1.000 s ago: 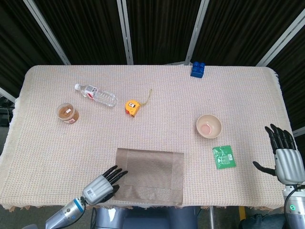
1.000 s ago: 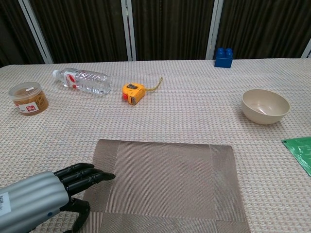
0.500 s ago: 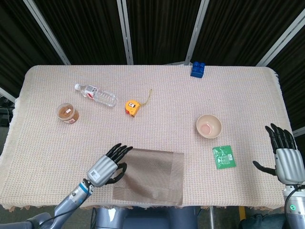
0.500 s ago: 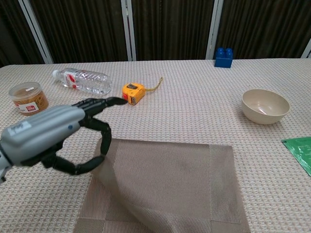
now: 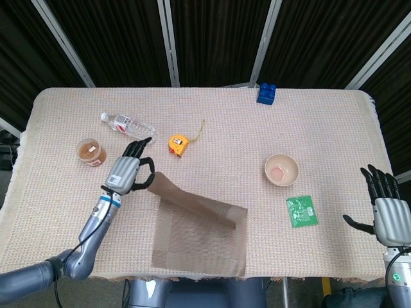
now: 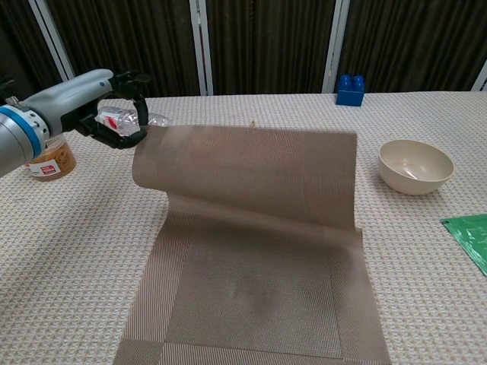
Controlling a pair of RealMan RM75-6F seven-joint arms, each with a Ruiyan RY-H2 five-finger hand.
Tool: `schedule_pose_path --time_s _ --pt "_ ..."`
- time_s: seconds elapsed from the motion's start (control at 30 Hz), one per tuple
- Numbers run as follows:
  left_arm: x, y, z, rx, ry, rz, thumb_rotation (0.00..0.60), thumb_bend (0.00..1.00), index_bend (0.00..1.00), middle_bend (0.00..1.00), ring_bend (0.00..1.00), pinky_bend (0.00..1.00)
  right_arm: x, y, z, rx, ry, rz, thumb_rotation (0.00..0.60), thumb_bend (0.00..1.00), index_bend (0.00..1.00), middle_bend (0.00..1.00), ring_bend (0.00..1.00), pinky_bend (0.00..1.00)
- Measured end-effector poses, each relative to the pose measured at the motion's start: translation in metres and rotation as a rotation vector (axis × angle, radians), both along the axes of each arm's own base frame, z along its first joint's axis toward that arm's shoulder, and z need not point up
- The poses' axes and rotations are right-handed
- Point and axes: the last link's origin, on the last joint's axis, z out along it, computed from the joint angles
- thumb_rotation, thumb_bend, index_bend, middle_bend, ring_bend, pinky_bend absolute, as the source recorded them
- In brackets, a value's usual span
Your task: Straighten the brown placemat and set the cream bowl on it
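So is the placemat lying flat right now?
No. The left hand holds the placemat's far corner up, so that edge curls over while the near part lies flat.

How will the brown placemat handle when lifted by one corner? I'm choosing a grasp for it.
Probably floppy: the brown placemat curls where the left hand pinches its raised corner, while the near part lies flat on the table. It looks thin and light, so one hand likely suffices. It may sag or fold over itself when released, needing a second smoothing pass.
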Motion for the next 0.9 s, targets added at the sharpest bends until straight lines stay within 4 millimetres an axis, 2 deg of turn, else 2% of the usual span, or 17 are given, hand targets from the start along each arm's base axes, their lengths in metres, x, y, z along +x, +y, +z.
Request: schedule_pose_path --time_s 0.2,0.37,0.43,0.5,0.57,0.77,0.9 --pt "-0.028 0.026 0.009 0.055 0.001 0.119 0.6 0.5 0.72 0.0 0.0 0.0 0.0 -0.001 -0.002 0.005 0.004 -0.003 0.6 0.0 0.0 0.0 0.0 0.0" --pt "-0.046 0.032 0.013 0.076 0.026 0.165 0.6 0.48 0.7 0.0 0.0 0.0 0.0 -0.002 -0.004 0.009 0.007 -0.003 0.6 0.0 0.0 0.0 0.0 0.0" --pt "-0.051 0.031 0.016 0.082 0.027 0.17 0.6 0.35 0.55 0.0 0.0 0.0 0.0 -0.002 -0.005 0.011 0.007 -0.005 0.6 0.0 0.0 0.0 0.0 0.0" --pt "-0.056 0.029 0.02 0.09 0.039 0.166 0.6 0.11 0.19 0.0 0.0 0.0 0.0 -0.002 -0.005 0.014 0.008 -0.005 0.6 0.0 0.0 0.0 0.0 0.0" --pt "-0.061 0.027 0.023 0.093 0.06 0.159 0.6 0.01 0.02 0.0 0.0 0.0 0.001 -0.002 -0.006 0.017 0.01 -0.002 0.6 0.0 0.0 0.0 0.0 0.0" --pt "-0.075 0.016 0.043 0.125 0.146 0.144 0.6 0.0 0.0 0.0 0.0 0.0 0.005 0.0 -0.011 0.043 0.016 0.02 0.6 0.0 0.0 0.0 0.0 0.0" --pt "-0.077 0.001 0.066 0.163 0.183 0.132 0.6 0.0 0.0 0.0 0.0 0.0 0.011 0.003 -0.018 0.091 0.02 0.058 0.6 0.0 0.0 0.0 0.0 0.0"
